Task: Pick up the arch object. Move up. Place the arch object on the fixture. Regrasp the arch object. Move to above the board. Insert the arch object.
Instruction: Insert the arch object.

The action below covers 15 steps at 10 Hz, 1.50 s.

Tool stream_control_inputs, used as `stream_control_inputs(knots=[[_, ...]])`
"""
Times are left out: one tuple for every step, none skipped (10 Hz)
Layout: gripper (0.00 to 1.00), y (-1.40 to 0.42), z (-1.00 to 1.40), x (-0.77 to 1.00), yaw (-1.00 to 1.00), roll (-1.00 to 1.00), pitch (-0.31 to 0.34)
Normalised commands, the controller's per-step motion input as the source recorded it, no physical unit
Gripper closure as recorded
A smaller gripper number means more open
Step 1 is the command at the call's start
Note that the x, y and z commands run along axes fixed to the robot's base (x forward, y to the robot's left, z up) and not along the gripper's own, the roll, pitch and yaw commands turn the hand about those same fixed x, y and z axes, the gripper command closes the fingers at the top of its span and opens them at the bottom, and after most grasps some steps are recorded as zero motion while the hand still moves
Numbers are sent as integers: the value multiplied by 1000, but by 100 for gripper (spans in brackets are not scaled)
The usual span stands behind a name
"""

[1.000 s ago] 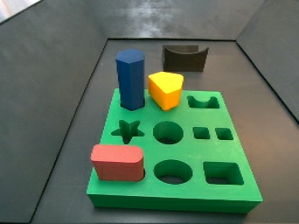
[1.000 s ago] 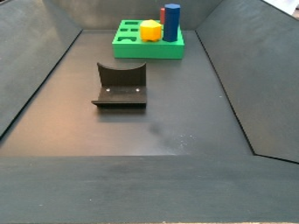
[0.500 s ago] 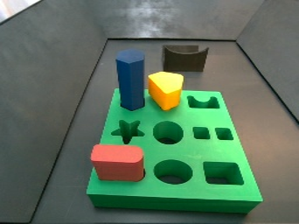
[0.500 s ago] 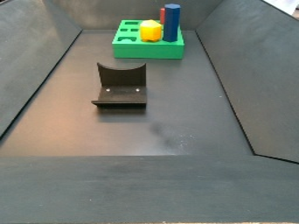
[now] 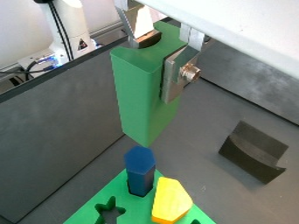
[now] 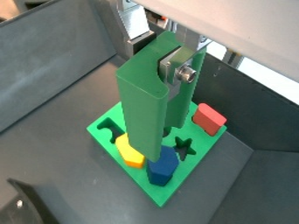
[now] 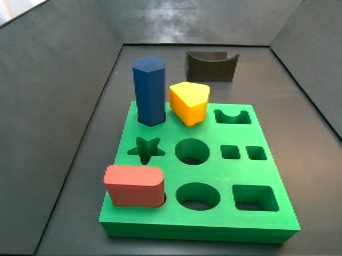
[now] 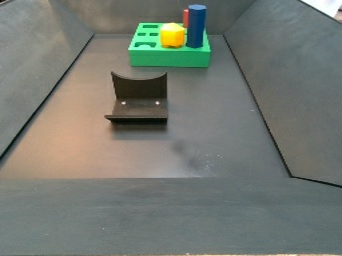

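One arch (image 5: pixel 142 92), green, clamped upright between the gripper (image 5: pixel 162 66) plates, hanging high above the board (image 6: pixel 107 129) near the blue prism (image 6: pixel 163 165), presumably poised for insertion. Fixture (image 8: pixel 138 97) stands empty, well apart from the board.

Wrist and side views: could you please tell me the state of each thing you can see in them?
gripper: shut on the arch object, high above the board, outside both side views.
arch object: held upright between the fingers, not inserted.
board: flat on the floor.
arch-shaped hole: empty.
blue prism: upright in the board.
yellow block: seated in the board.
red block: seated in the board.
fixture: on the floor, notch empty.
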Motion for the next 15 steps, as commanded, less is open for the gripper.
stream_control_inputs(knots=[[100, 11, -14, 391, -757, -23, 0], [100, 43, -46, 189, -934, -19, 0], [100, 14, -43, 469, -714, -9, 0], [100, 0, -49, 586, -609, -7, 0], [100, 0, -89, 669, -557, 0, 0], [100, 0, -160, 946, -306, 0, -1], [100, 66, -286, 251, -931, 7, -36], [100, 63, -271, 217, -960, 11, -30], [100, 66, -277, 300, -894, 4, -27], [100, 31, -206, 597, -631, 0, -6], [100, 31, -174, 574, -643, 0, 0], [100, 49, -174, 474, -734, 0, -1], [100, 57, -177, 431, -777, 0, -1], [100, 83, -183, 220, -960, 0, -19], [100, 83, -191, 200, -969, 0, -17]])
